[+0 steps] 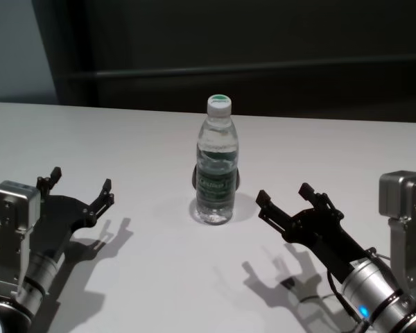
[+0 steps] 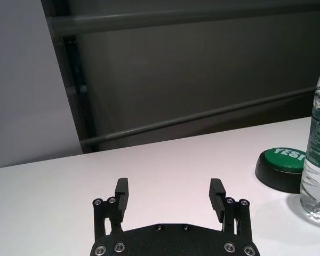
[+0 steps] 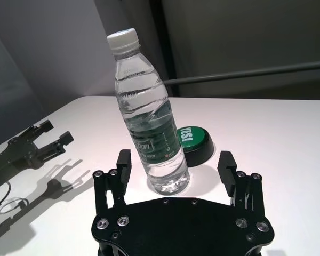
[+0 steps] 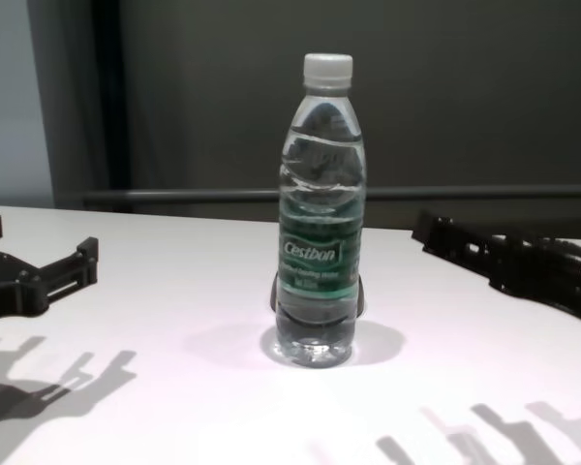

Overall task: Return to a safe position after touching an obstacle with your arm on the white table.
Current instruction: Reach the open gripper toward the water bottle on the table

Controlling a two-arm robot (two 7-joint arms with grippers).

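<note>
**Bottle stands untouched between two open grippers**

A clear water bottle (image 1: pixel 216 166) with a white cap and a green "Cestbon" band stands upright near the middle of the white table (image 1: pixel 145 146), with both robot arms held clear of it. The left gripper (image 1: pixel 80 191) hovers above the tabletop well to the bottle's left, its two black fingers (image 2: pixel 121 194) spread wide apart with nothing between them. The right gripper (image 1: pixel 286 197) hangs low over the table near the bottle's right side, angled toward it; its fingers (image 3: pixel 122 163) are likewise parted and empty. Seen from the right wrist, the bottle (image 3: pixel 149 133) rises in line with the gap between those fingers but beyond their tips, not touching either one. Just behind the bottle sits a low, dark, round button (image 3: pixel 194 144) with a green top lettered "YES"; from the left wrist view it (image 2: pixel 281 167) lies just beside the bottle's base (image 2: pixel 317 149). From the chest camera, the bottle (image 4: pixel 320 213) stands square in the centre, the left gripper (image 4: pixel 39 276) and right gripper (image 4: pixel 465 247) flanking it at either side. Both grippers cast sharp shadows on the near part of the table.
</note>
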